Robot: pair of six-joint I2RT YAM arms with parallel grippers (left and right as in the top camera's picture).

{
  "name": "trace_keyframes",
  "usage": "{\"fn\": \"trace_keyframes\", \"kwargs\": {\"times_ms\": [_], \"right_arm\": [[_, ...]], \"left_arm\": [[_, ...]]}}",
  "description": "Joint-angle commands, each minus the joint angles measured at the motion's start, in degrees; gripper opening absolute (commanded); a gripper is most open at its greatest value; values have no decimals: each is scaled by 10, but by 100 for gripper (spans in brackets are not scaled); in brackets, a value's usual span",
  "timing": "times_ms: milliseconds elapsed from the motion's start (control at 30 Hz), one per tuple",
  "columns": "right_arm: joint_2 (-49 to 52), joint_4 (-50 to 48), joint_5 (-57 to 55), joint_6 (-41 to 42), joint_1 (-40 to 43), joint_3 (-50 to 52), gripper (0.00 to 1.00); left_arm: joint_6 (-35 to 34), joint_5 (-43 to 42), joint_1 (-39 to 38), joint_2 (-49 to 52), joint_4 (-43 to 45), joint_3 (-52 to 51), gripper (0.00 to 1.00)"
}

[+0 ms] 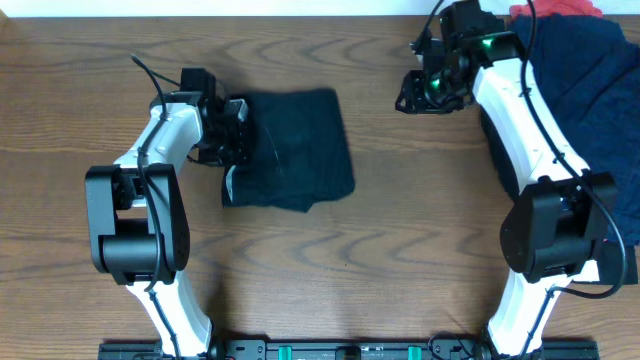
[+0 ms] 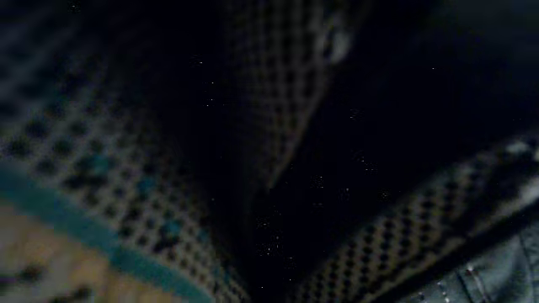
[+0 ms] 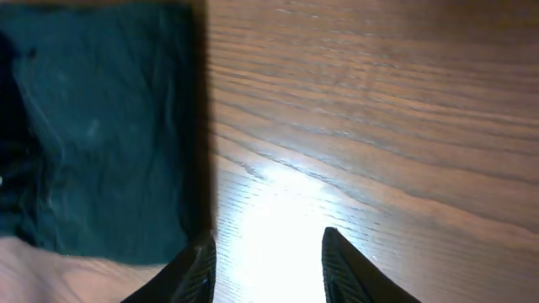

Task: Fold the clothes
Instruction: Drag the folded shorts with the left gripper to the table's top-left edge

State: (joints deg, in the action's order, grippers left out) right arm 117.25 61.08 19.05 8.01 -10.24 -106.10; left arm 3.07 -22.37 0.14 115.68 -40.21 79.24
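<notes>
1. we see the black shorts (image 1: 295, 150) lying folded on the tabletop (image 1: 330, 260), left of centre.
2. the left jaws are clenched on the shorts' left edge. the left wrist view shows only blurred dark cloth and speckled lining (image 2: 101, 151).
3. the right jaws stand released, nothing between them, over the tabletop just right of the shorts.
4. a pile of navy and red clothes (image 1: 590, 70) sits in the far right corner, well apart from the shorts.

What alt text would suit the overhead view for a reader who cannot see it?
A folded black fabric garment lies on the brown wooden table, the left gripper shut on its left edge. The right gripper hangs over bare wood, beside a heap of navy blue and red clothes.
</notes>
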Motion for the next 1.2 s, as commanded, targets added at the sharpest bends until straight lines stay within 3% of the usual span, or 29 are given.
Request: {"fn": "trace_keyframes", "kwargs": {"times_ms": [0,133,467,667,933,1167], "right_arm": [[-7,5,9,-6,5,-8,38],[-7,8,9,-6,5,-8,37],[-7,2,7,-15,5,-8,39],[-7,-11,7,-14,5,-8,42],[-7,-9,6,-15,5,-8,43],[-7,-13,-5,-15,5,-8,44]], "left_arm": [[-101,-1,-2,5,50,4,6],[-191,14,9,5,132,4,6],[-389,174,72,6,238,4,6],[-467,182,117,32,337,4,6],[-646,187,143,112,431,4,6],[-668,183,142,138,442,4,6]]}}
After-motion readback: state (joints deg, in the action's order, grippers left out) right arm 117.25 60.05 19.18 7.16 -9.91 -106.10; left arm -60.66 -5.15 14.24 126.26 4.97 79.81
